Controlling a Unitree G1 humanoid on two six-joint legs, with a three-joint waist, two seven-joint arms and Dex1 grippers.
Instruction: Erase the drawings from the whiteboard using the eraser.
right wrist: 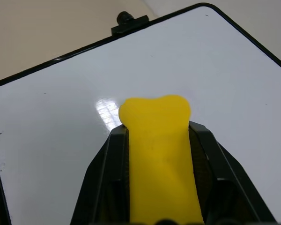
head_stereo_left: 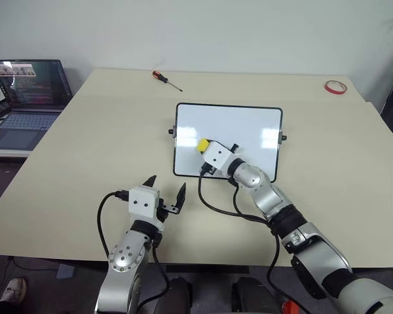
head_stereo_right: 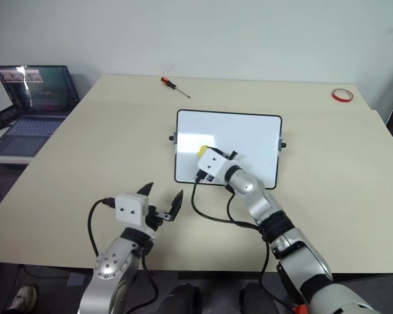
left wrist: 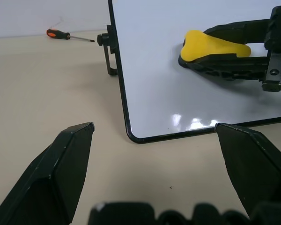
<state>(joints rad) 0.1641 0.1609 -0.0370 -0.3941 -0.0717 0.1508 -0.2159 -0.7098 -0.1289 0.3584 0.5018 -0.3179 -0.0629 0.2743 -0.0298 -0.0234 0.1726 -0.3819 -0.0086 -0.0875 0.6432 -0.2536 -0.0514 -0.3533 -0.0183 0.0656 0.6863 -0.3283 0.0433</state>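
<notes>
The eraser (right wrist: 159, 159) sits squeezed between the two black fingers of my right gripper (head_stereo_left: 205, 148), its yellow end sticking out past the fingertips so that soft face, not the fingers, can meet the board. It is over the left-middle part of the whiteboard (head_stereo_left: 249, 124); from the left wrist view it looks close over the surface, though I cannot tell whether it is pressing or just clear of it.

The whiteboard lies flat on the table (head_stereo_left: 105, 131), near the middle, its small black knobs out to either short side. The white surface I can see looks clean: I make out no marker squiggles, only glare patches. Some of the board is hidden under my right wrist, so a mark could remain there. My guess is that the erasing is near its end, and a pass over the covered area would settle it.

My left gripper (head_stereo_left: 165, 188) hangs over the table just short of the board's near edge, fingers spread wide, grasping nothing. There it leaves the wiping arm free room.

A screwdriver (head_stereo_left: 166, 79), a red tape ring (head_stereo_left: 335, 87) and a laptop (head_stereo_left: 29, 95) lie well apart from the board.
</notes>
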